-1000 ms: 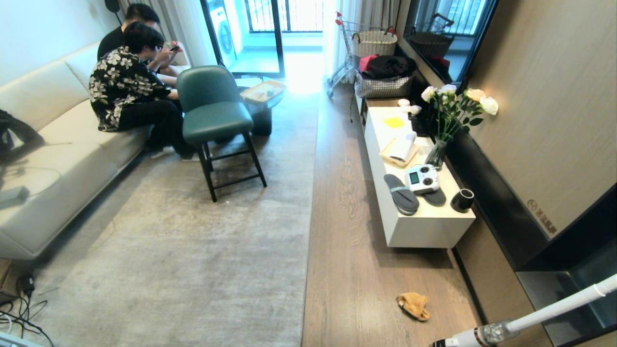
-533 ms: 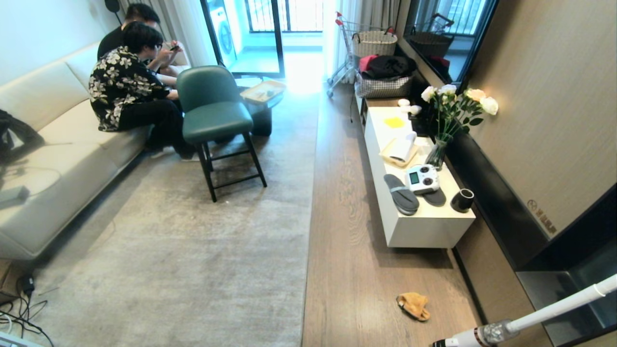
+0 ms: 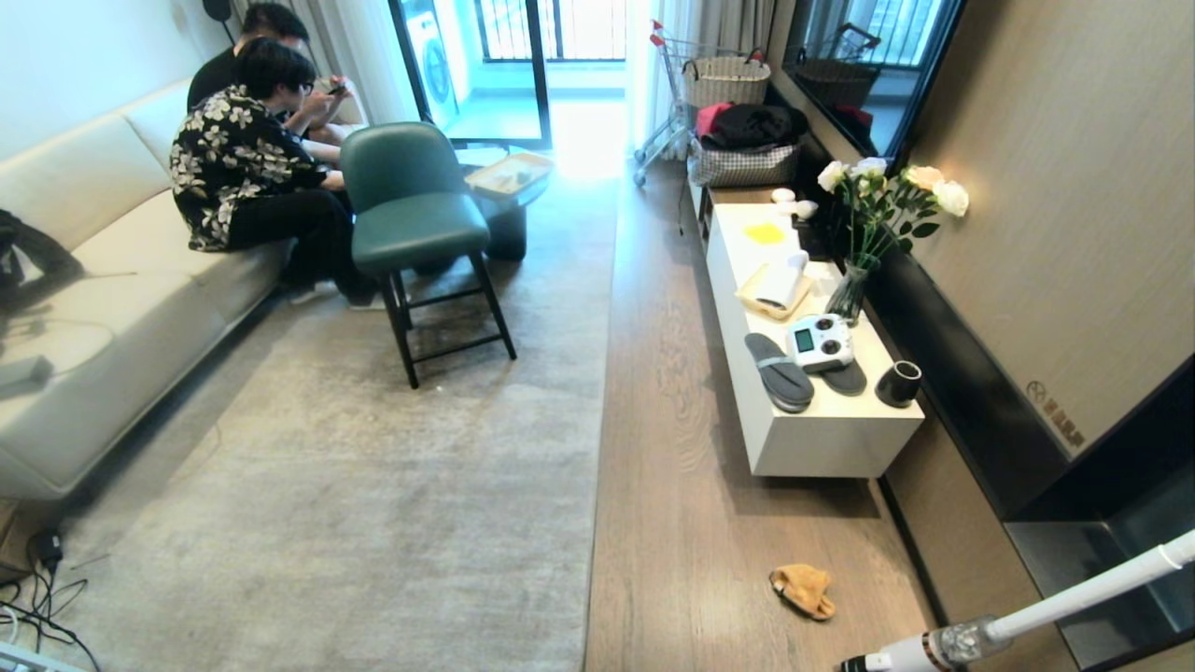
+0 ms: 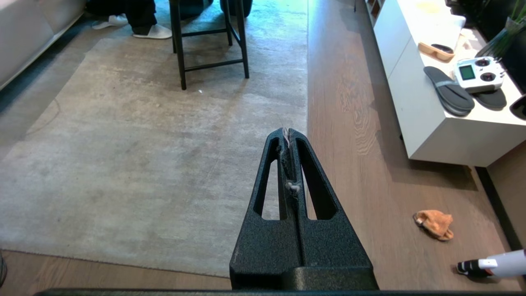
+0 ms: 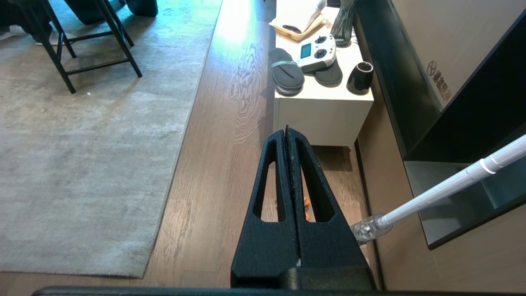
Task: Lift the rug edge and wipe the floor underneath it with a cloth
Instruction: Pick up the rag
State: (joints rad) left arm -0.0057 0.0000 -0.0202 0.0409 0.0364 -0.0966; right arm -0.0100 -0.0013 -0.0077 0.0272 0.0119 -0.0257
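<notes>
1. Head view: cloth [image 3: 802,591] lies crumpled on the floor [image 3: 672,523], right of the rug edge [image 3: 594,485], apart from it.
2. Left pincer [image 4: 289,133] and right pincer [image 5: 286,133] are pressed together, empty, above the floor.

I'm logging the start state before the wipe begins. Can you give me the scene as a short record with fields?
cloth: crumpled on the floor, near the white cabinet, apart from the rug
rug edge: flat on the floor, not lifted
left tool: shut, empty, above the rug
right tool: shut, empty, above the floor
on cabinet: grey slippers, controller, black cup
people: two on the sofa
</notes>
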